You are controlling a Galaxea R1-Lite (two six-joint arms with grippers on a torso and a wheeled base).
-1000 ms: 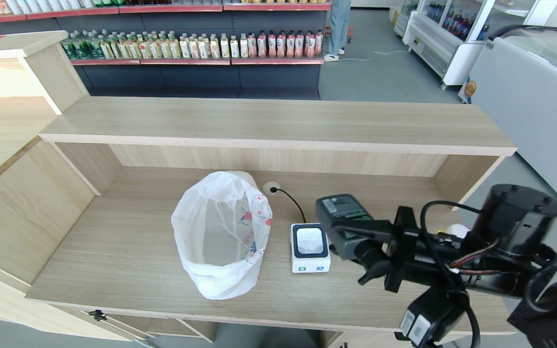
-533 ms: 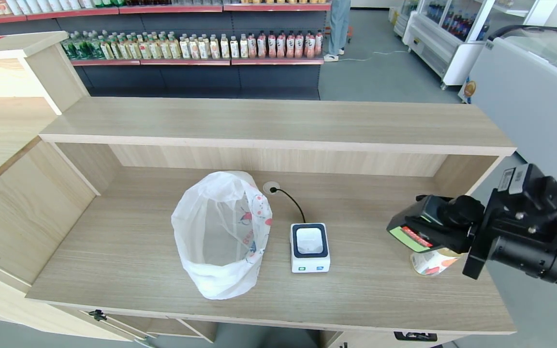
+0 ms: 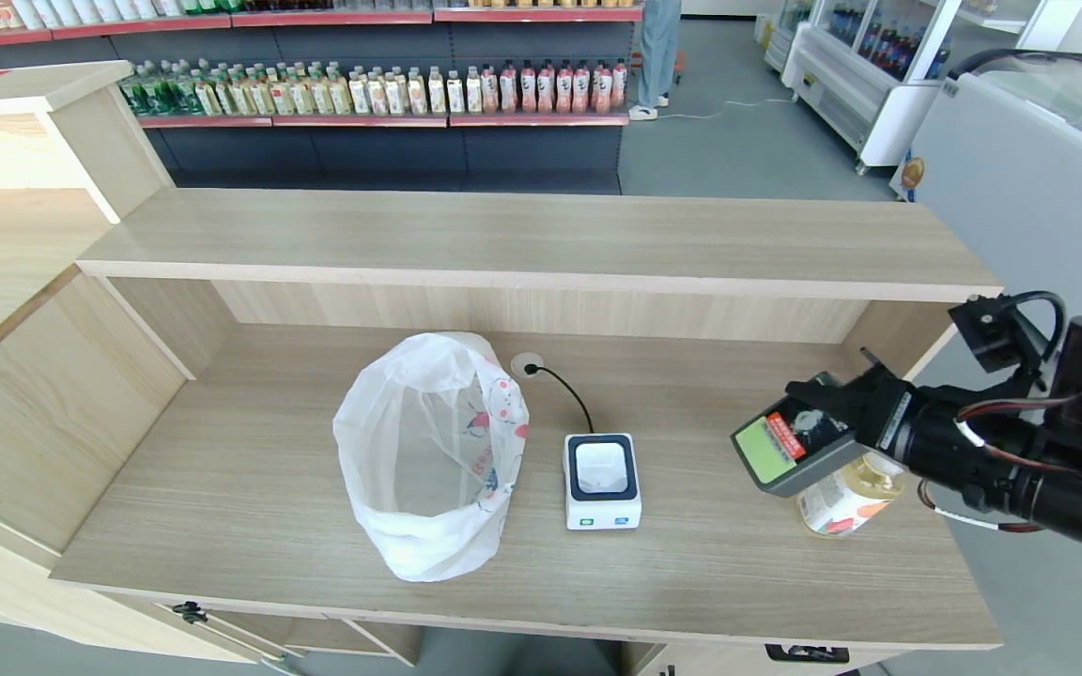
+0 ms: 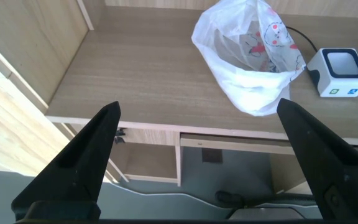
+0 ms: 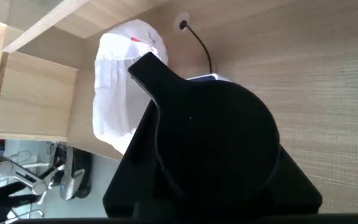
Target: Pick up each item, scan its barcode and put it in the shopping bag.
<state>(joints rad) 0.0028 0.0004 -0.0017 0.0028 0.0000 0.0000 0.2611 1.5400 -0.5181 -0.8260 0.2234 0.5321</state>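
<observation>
My right gripper (image 3: 827, 413) is clamped on the dark grey boxy pack with a green and red label (image 3: 776, 451). It is up over the right end of the pale wooden counter (image 3: 250, 488), well apart from the white square scanner with dark glass (image 3: 602, 479). I think scanning comes next. I must bring the pack over the glass, barcode down, though I can't see the barcode. My left gripper (image 4: 197, 109) hangs wide open.

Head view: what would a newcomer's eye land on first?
The right hand, at the right end of the counter, holds a dark box with a green and red label in the air over a printed tub. Next comes the white shopping bag, standing open mid-counter, with the small white scanner beside it on the side toward that hand, not touching it.
</observation>
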